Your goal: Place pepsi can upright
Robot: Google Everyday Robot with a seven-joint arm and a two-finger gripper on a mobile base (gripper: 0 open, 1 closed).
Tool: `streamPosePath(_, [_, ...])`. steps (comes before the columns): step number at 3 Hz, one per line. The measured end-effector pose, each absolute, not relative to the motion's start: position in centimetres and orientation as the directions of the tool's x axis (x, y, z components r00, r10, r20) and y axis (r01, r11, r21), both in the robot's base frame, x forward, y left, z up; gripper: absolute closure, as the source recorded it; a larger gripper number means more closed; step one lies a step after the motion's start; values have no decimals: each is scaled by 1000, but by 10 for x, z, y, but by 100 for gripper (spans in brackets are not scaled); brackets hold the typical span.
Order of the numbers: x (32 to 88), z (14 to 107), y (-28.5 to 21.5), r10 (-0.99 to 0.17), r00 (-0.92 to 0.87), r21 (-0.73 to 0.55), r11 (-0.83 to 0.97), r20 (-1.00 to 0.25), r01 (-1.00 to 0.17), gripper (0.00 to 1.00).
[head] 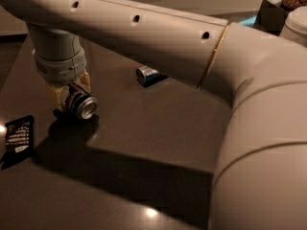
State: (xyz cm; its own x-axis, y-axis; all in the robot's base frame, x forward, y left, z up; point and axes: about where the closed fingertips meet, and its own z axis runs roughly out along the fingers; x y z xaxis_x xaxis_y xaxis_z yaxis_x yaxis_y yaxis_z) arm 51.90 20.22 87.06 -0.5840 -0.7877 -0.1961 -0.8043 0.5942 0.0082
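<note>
Near the left edge of the desk (158,123), the gripper (71,96) clamps the pepsi can (80,104) sideways; best rotate the wrist until its silver top faces up, then lower gently

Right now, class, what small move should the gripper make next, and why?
Probably rotate the wrist so the pepsi can stands vertical. The gripper, low over the table, grips it lying sideways, its silver top facing the camera. Releasing now would likely leave it on its side.
</note>
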Motion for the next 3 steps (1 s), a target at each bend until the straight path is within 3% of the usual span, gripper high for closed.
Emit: streamPosePath(3, [479, 914, 196, -794, -276, -98, 385, -542, -918, 100])
